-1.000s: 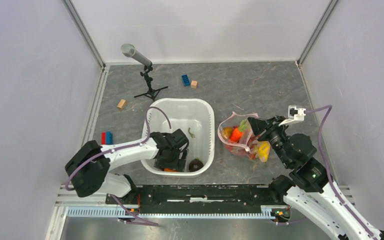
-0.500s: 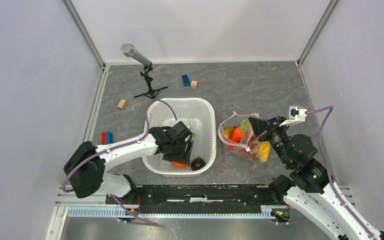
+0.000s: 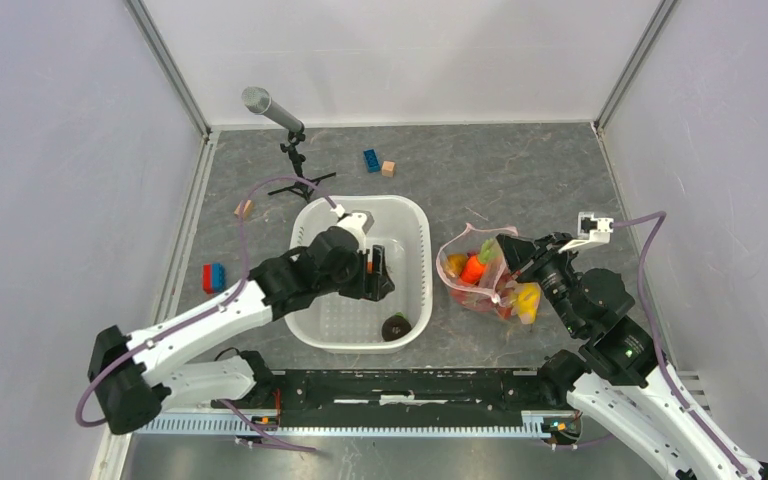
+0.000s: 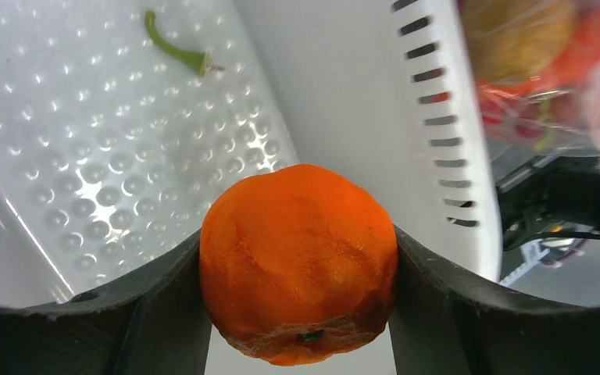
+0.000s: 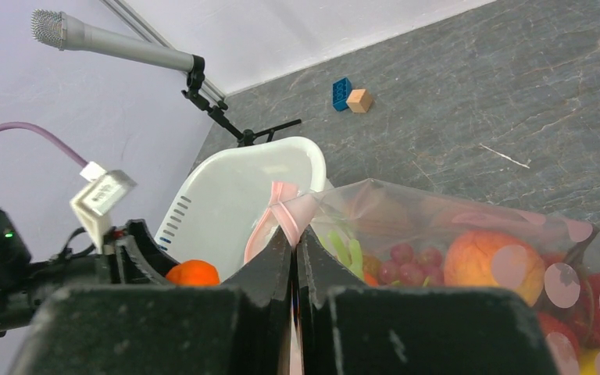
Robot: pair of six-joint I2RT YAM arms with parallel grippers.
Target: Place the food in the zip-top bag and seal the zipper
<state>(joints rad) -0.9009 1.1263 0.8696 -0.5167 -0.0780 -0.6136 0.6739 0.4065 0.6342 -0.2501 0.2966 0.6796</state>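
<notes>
The zip-top bag (image 3: 480,285) lies on the grey counter (image 3: 520,180) just right of a white plastic basin (image 3: 425,260) and bulges with toy food. An orange carrot (image 3: 472,268), purple grapes (image 5: 406,254), a round yellow-orange fruit (image 5: 473,264), a red apple (image 5: 594,308) and a yellow fruit (image 3: 526,300) show through its clear, dotted plastic. The zipper (image 5: 268,215), a pale pink strip, runs along the bag's mouth edge on the side facing the basin. The right tool (image 5: 294,234) is clenched on that strip, its two fingers pressed together with the pink edge pinched between them and held up off the counter. The left tool (image 4: 297,242) reaches over the inside of the basin near its slotted right wall and grasps an orange (image 4: 301,273), one finger on each side of the fruit. Below it, a small green stem piece (image 4: 176,51) lies on the basin's dimpled floor, and a dark round toy piece (image 3: 395,327) sits near the basin's near-right corner. Toward the back of the counter a microphone (image 3: 270,108) stands on a small tripod, with a blue block (image 3: 371,160) and a wooden block (image 3: 388,168) touching each other a little to its right. A red-and-blue block pair (image 3: 212,276) rests near the left wall, well apart from the bag
</notes>
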